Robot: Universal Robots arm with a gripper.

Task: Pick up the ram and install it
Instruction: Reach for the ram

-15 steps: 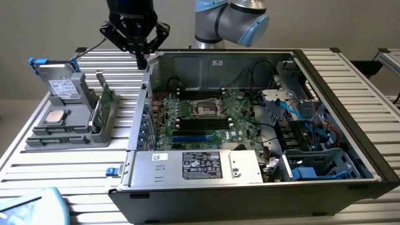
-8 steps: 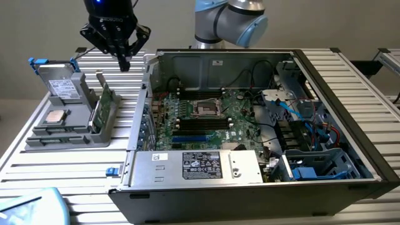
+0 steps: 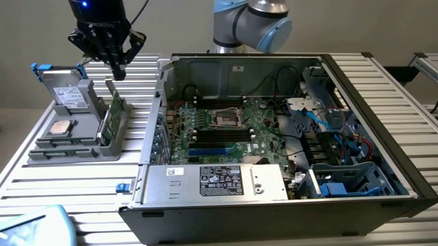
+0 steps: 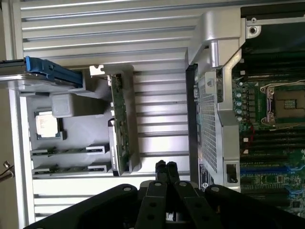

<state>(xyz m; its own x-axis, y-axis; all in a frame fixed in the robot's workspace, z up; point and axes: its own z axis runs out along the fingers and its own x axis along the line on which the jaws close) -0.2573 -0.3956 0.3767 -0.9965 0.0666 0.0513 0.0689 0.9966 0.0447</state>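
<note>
The ram (image 4: 66, 151), probably light, stiff and fragile, suits a mid-length pinch across its faces; the end effector (image 3: 120, 73) is closed and empty.

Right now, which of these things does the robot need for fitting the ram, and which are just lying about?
For the job:
gripper, shut and empty
ram, in the tray
motherboard

Just lying about:
processor chip
green card
hard drive
power supply
</note>
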